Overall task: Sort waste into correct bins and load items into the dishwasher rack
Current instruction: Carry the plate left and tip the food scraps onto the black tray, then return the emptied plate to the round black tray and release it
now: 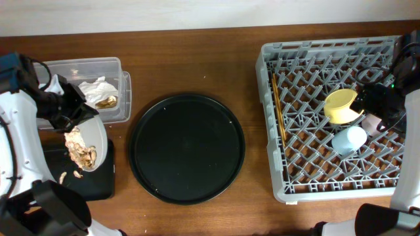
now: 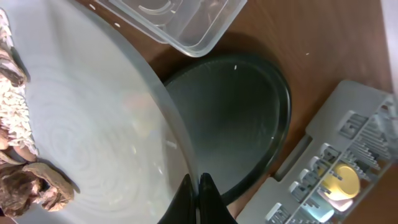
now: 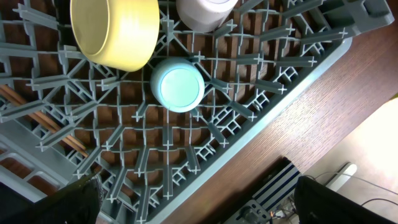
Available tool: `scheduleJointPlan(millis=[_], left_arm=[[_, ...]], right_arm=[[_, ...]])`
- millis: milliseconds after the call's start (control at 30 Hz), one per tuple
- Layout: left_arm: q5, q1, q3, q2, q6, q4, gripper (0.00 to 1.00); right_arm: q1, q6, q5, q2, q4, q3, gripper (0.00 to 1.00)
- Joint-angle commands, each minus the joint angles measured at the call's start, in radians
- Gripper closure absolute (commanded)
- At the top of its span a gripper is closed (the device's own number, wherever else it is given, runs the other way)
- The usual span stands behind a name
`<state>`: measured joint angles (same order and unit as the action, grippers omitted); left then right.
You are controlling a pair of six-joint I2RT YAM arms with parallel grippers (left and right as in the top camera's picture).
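Food scraps (image 1: 80, 152), pale beige-brown and flaky, heaped on the lower end of the grey-white plate (image 1: 93, 130) at the far left of the table (image 1: 197, 65). Plate tilted and held above the shallow black tray (image 1: 98, 187), with a few loose flakes (image 1: 63, 177) already lying on that tray just beside the plate's low edge. Left fingers (image 2: 185, 198) almost fully closed, pinching the plate's rim between them, seen close in the left wrist view. Just behind the plate, the clear tub (image 1: 115, 65), holding crumpled white tissue (image 1: 97, 87) and, touching it, a small brown-and-gold wrapper scrap (image 1: 106, 101).

At the middle of the table, the large round black tray (image 1: 187, 147), near the tub and the rectangular tray but apart from both.

Further right, the grey dishwasher rack (image 1: 266, 144), with the pair of thin wooden chopsticks (image 1: 278, 108) lying along its left wall. Toward the rack's right side, the yellow bowl (image 1: 341, 105) tipped on its side among the pegs, the light-blue cup (image 1: 349, 139) just in front of it, and the pink cup (image 1: 373, 123) beside both, partly hidden under the right arm. Right fingers (image 3: 71, 202) spread wide, gripping nothing, hovering over the rack near the bowl and cups.
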<state>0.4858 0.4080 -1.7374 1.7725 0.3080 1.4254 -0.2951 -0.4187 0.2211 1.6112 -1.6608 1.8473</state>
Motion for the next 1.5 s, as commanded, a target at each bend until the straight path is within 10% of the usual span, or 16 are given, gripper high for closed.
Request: scheduleJointPlan(millis=[0, 1033, 1467], left_arm=[[0.098, 0.060, -0.018, -0.019, -0.026, 0.009, 0.99], [0.686, 0.444, 0.231, -0.021, -0.264, 0.046, 0.99], [0.658, 0.247, 0.232, -0.137, -0.351, 0.239, 0.99]], right_arm=[[-0.008, -0.005, 0.019, -0.016, 0.000, -0.002, 0.01], [-0.008, -0.005, 0.019, -0.016, 0.000, -0.002, 0.01], [-0.008, -0.005, 0.019, -0.016, 0.000, -0.002, 0.01]])
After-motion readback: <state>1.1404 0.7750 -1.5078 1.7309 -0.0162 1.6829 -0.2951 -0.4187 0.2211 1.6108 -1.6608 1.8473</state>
